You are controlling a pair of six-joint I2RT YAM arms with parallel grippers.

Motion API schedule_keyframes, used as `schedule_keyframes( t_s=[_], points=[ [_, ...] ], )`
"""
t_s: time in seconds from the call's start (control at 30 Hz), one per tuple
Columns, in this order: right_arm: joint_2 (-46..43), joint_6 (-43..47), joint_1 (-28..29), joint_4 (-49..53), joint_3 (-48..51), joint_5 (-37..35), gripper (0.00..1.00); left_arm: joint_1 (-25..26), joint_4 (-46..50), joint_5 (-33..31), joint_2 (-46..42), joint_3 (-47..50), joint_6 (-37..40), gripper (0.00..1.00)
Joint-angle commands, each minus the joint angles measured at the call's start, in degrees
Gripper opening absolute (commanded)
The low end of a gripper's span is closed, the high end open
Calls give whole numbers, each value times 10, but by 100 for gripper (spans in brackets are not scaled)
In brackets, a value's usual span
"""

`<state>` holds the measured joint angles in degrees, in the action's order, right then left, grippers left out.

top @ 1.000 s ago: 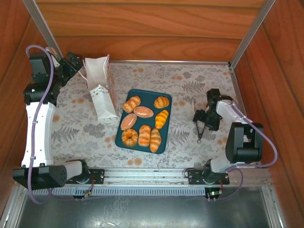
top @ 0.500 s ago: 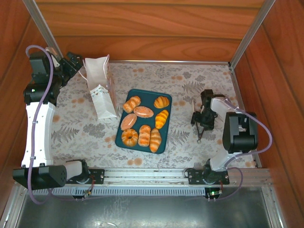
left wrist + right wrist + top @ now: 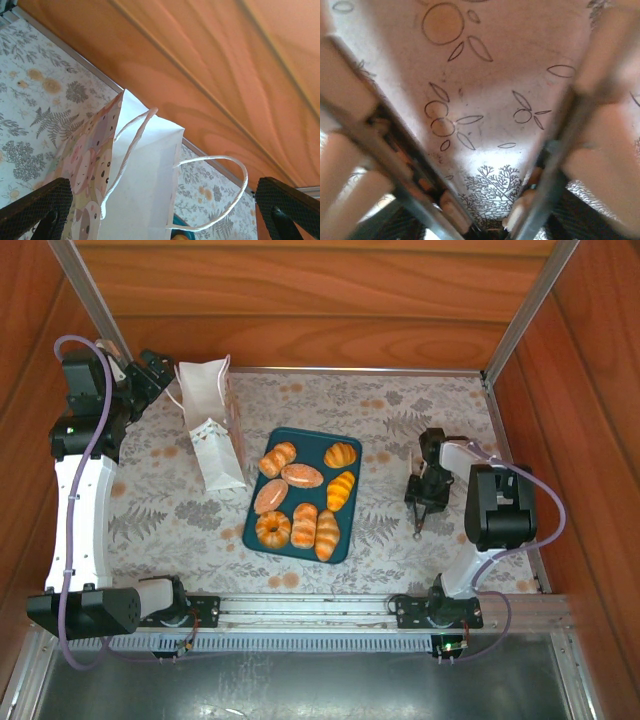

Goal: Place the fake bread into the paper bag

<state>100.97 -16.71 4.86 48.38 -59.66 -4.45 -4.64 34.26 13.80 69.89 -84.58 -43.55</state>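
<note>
Eight pastries: the glossy orange-brown toy breads (image 3: 302, 475) all lie on the dark teal rectangular tray (image 3: 311, 447) in the middle of the flower-print counter (image 3: 400, 420). None looks bagged, so I'd judge the job barely begun.
Bag: the small white paper gift bag (image 3: 215, 435) (image 3: 145, 180) with its cartoon print stands just left of the tray.
Left claw: the left claw (image 3: 152, 370) (image 3: 162, 210) sits by the bag's top. Its fingers are spread wide to either side of the bag in the wrist view and grip nothing.
Right claw: the right claw (image 3: 418, 525) (image 3: 490, 215) points down at the counter, right of the tray and apart from it. It carries nothing, and its tips are parted.
Step in hand: most likely the first pick.
Doing it well: lift the right claw off the cloth before swinging it over. Take the ridged roll (image 3: 341, 490) at the tray's near-right edge across its narrow width and squarely, since the glaze looks slippery. Carry it high enough to pass over the other breads. The bag's mouth looks narrow, so the left claw should hold it open and keep the white cord handles (image 3: 220, 157) out of the way.
Hard to see: the bag's inside is hidden. The left fingertips are cut off at the frame edge. The right wrist view is blurred, showing little beyond its own fingers, a pair of tongs between them and the cloth.
</note>
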Motion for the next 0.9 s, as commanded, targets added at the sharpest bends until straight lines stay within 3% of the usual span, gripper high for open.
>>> schedule_keyframes(
  t_s=[0.0, 0.13, 0.37, 0.53, 0.67, 0.87],
  points=[
    [15, 5, 4, -4, 2, 0, 42, 2, -10, 4, 1, -15, -4, 100],
    [-18, 1, 6, 5, 1, 29, 20, 2, -10, 4, -1, -17, -4, 100],
    [-141, -13, 38, 64, -45, 73, 12, 2, -10, 6, -3, -19, -4, 100],
    [-197, -26, 80, 107, -95, 104, 13, 2, -10, 1, -6, -24, 0, 100],
    [-229, -44, 112, 120, -128, 125, 34, 2, -10, -1, -6, -25, 7, 100],
    [-248, -60, 149, 134, -167, 132, 40, 2, 1, -3, -3, -36, 31, 100]
  ],
)
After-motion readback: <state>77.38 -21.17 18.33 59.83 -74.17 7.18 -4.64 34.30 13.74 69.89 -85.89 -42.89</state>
